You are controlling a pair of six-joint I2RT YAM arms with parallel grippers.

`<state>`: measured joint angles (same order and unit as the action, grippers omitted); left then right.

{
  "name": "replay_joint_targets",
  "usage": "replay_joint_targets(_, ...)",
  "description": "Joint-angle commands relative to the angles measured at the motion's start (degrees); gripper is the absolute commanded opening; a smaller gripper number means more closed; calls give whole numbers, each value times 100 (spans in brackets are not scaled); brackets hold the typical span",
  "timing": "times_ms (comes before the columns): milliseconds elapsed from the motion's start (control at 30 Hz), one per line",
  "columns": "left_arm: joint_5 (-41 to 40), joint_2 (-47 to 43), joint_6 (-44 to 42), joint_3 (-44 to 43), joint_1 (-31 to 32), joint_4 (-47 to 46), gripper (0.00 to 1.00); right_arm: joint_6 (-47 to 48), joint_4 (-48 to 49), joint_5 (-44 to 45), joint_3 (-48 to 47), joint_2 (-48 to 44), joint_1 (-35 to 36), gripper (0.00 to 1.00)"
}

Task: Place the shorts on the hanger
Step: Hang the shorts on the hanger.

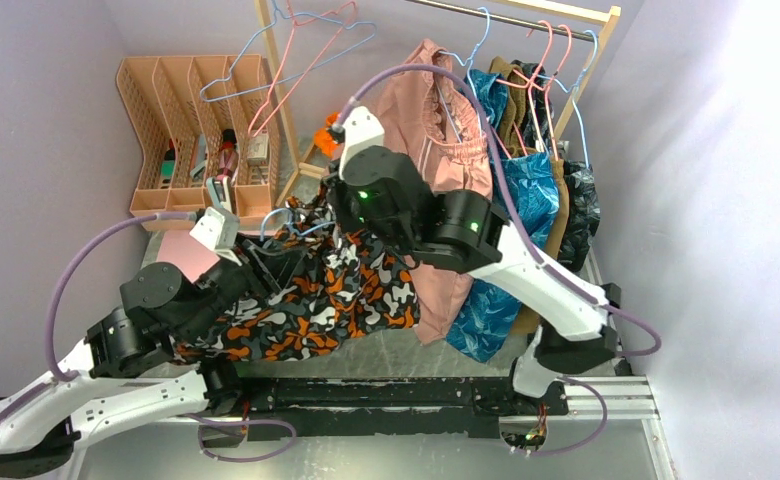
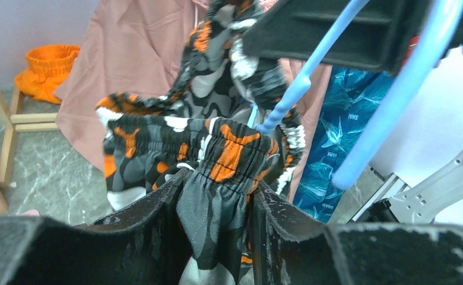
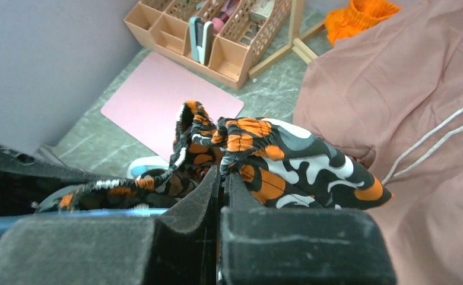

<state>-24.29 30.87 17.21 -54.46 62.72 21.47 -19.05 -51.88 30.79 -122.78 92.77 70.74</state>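
I've got my left jaws grasping the shorts (image 2: 217, 154) by the gathered waistband at near left, fabric hanging over the tabletop (image 2: 45, 178). The hanger (image 2: 297, 89), light blue, slants down to the waistband just right of that grip. My right jaws are clenched on another waistband fold, with the dusty-pink garment (image 3: 395, 89) at right.

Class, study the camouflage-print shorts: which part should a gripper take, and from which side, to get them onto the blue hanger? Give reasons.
Grip the shorts at the elastic waistband, coming from under its edge with a finger on each face, as the left gripper does. That gathered band looks thick and firm, so pulling it should hold the opening wide for the hanger.
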Motion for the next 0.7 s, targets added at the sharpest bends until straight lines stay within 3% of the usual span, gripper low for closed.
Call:
replay_joint_targets(0,496,186,-455,-342,4,-245,7,272,-1208,-55,-976,762,65,0)
replay_joint_targets(100,651,321,-578,-405,4,-523,7,390,-1700,164,-2041,1384,200,0)
replay_joint_targets(167,676,416,-600,-412,4,-581,7,491,-1449,70,-2193,1353,298,0)
replay_joint_targets(267,583,478,-555,-307,4,-647,7,537,-755,-506,-1597,1023,318,0)
replay_joint_targets(367,357,323,-423,-70,4,-828,7,472,-839,-858,-1543,1099,313,0)
replay_joint_targets(667,-500,-626,99,773,4,-1273,7,218,-228,-1141,-116,191,251,0)
